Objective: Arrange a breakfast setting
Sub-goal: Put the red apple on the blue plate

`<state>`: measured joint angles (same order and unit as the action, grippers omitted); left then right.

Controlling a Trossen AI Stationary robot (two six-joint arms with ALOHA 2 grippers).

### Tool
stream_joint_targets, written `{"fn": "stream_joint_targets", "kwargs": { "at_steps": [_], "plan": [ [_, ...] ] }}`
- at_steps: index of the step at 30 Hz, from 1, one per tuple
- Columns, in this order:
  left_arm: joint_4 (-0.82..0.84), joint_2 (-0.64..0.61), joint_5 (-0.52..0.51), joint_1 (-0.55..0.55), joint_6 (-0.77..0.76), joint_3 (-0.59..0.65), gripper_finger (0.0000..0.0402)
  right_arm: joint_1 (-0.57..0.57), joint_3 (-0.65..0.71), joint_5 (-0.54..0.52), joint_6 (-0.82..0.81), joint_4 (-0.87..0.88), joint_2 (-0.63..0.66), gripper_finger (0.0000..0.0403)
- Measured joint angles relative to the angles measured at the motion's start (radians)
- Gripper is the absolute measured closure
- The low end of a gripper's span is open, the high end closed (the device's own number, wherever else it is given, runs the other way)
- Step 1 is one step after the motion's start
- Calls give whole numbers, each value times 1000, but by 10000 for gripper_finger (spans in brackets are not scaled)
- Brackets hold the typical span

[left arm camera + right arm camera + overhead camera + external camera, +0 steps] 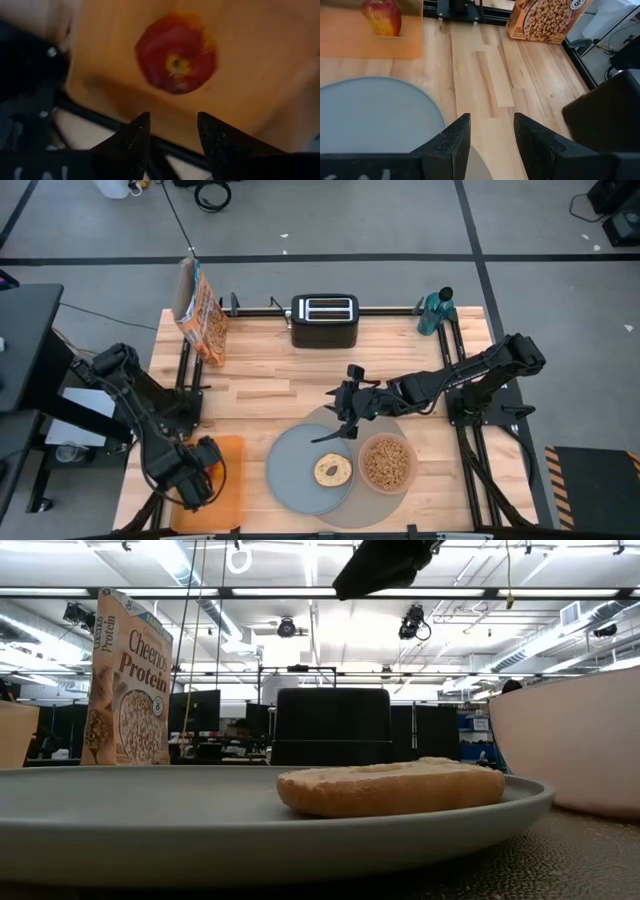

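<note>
Our left tool (pixel 170 135) hangs open over the orange board (pixel 228 470), its fingers parted and empty, the red apple (pixel 176 60) lying just ahead of its tips. Our right tool (pixel 489 132) is open too, holding nothing, above the far edge of the placemat (pixel 322 416). Near it sits the grey plate (pixel 295 470) with the bagel half (pixel 332 470), and the pink bowl (pixel 386 463) of cereal pieces (pixel 386 460) beside it.
</note>
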<state>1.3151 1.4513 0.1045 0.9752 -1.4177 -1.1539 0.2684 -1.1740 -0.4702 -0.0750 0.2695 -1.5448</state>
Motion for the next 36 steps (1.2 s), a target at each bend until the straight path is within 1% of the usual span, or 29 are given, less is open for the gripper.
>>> {"fn": "stream_joint_targets", "kwargs": {
  "at_steps": [2,5,11,14,21,36],
  "plan": [
    [-33,0,-31,5,-6,-6,230,0,0,0,0,0,0,245],
    [-68,5,-42,5,-6,15,230,2,0,17,0,0,0,245],
    [-64,17,-56,-3,42,47,230,5,0,24,0,1,0,245],
    [-65,17,-82,-3,39,47,230,6,0,26,-3,1,0,245],
    [-76,17,-105,-2,18,47,230,9,0,26,-8,4,-1,245],
    [-72,50,-112,-3,15,49,230,44,0,19,-12,18,-1,245]
  ]
}}
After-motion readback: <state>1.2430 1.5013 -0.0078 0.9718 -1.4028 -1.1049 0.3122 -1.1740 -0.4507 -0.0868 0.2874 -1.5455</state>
